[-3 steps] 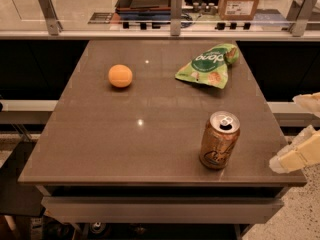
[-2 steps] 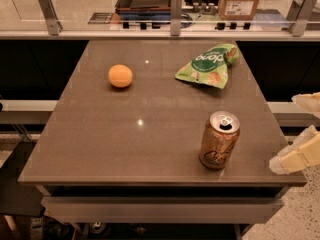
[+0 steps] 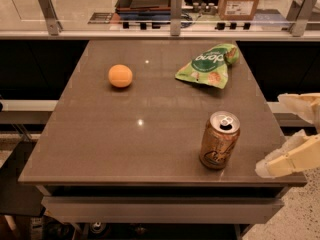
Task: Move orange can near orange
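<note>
The orange can (image 3: 219, 140) stands upright near the table's front right, its silver top and pull tab facing up. The orange (image 3: 120, 76) lies on the far left part of the table, well apart from the can. My gripper (image 3: 272, 134) is at the right edge of the view, just right of the can and not touching it. Its two cream fingers (image 3: 290, 159) are spread apart and hold nothing.
A green snack bag (image 3: 209, 66) lies at the far right of the brown table (image 3: 100, 149). A glass rail with metal posts (image 3: 175, 14) runs along the table's far edge. A cardboard box (image 3: 241, 0) stands behind it.
</note>
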